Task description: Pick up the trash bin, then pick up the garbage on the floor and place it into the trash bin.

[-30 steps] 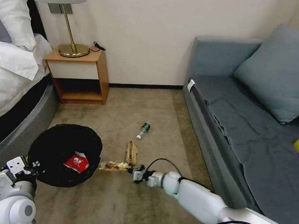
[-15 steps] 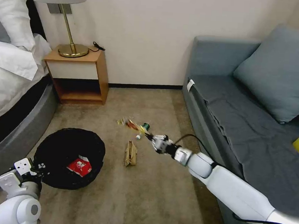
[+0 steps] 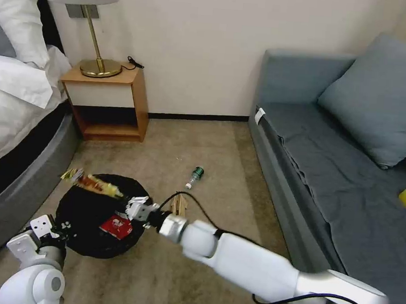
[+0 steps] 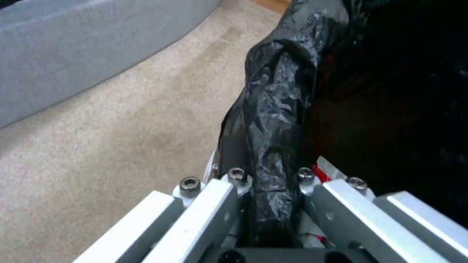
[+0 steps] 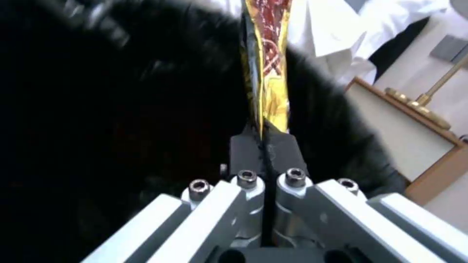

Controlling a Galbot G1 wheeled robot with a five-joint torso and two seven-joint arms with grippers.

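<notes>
One piece of the garbage is already in: from the head view you see the red snack packet (image 3: 116,225) lying at the bottom of the trash bin (image 3: 97,215), which the left end effector (image 3: 57,227) holds by its near-left rim. Your right end effector (image 3: 134,207) reaches over the bin's right edge, carrying the long gold-brown candy wrapper (image 3: 92,182) across the opening; its far tip pokes past the far-left rim. Two pieces remain on the floor to the right of the bin: the crumpled brown paper bag (image 3: 178,205) just beside it and the small clear bottle (image 3: 194,176) farther off.

Left wrist view: the left end effector (image 4: 270,182) is clenched on the bag-lined rim (image 4: 273,120).

Right wrist view: the right end effector (image 5: 264,137) is pinched tight on the wrapper's (image 5: 265,65) end, above the black liner (image 5: 122,120).
</notes>
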